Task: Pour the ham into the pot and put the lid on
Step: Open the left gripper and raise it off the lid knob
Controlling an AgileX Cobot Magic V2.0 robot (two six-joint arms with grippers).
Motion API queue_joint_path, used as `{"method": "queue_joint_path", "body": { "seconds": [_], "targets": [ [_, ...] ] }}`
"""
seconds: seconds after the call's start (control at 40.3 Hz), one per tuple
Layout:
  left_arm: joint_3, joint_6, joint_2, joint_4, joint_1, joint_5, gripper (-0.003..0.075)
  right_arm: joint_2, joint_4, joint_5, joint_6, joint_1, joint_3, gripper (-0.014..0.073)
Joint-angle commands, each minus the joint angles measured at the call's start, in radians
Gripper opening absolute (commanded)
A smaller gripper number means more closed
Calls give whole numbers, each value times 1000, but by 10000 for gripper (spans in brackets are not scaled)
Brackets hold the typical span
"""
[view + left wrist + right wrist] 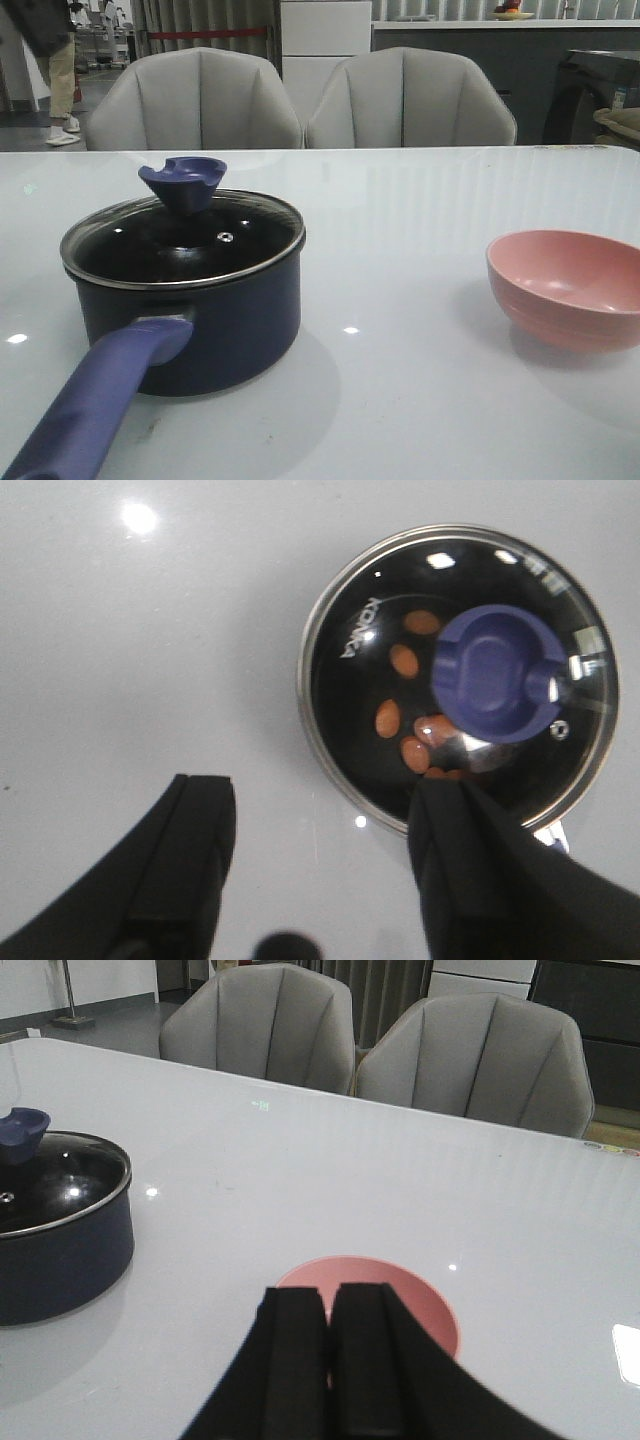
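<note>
We see the pot [190, 320] at the lower left of the front view, standing on the white table [400, 400] with its long handle [95, 405] running down toward the bottom left corner. The lid [185, 240] sits on the pot's rim and closes it, its knob [183, 180] rising above the glass.

From the left wrist view, which looks straight down, we find the lid at the upper right of the frame, and through its glass the ham [405, 662] shows as several small orange pieces lying on the pot's black floor. The left gripper [320, 870] hangs above the table with its two fingers spread wide apart and nothing between them; one finger [470, 870] overlaps the lid's edge in the picture, the other lies over bare table.

The pink bowl [568, 288] stands at the right edge of the front view, well apart from the pot. In the right wrist view it lies at the lower centre, partly hidden by the right gripper [328, 1360], whose fingers are pressed together with nothing between them.

Two grey chairs [300, 100] stand behind the table.
</note>
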Motion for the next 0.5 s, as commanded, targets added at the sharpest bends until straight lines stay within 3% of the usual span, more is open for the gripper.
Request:
{"method": "queue_joint_path", "body": {
  "seconds": [0.0, 0.174, 0.471],
  "targets": [
    [74, -10, -115, -6, 42, -103, 394, 10, -7, -79, -7, 2, -27, 141],
    [264, -10, -260, -4, 93, -236, 394, 10, -7, -79, -7, 2, -27, 141],
    [640, -10, -587, -14, 96, -524, 394, 10, -7, -79, -7, 2, -27, 141]
  ]
}}
